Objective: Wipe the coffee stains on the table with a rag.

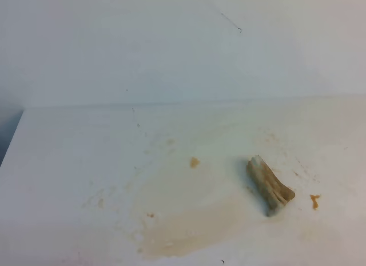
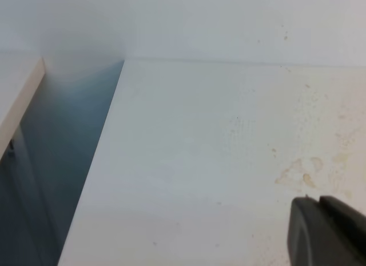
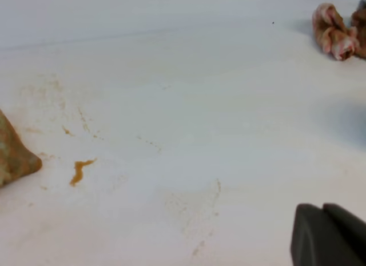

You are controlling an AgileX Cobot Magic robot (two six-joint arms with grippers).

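The right gripper (image 3: 331, 234) hangs above the table (image 1: 68, 163) with its jaws together, holding nothing; the left gripper (image 2: 329, 229) (only a dark corner shows) also looks pressed shut and empty. The rag (image 1: 269, 186) lies alone, right of a pale tan smear of the coffee stains (image 1: 177, 226). A small orange-brown drop (image 3: 80, 170) sits just beside the rag's end.
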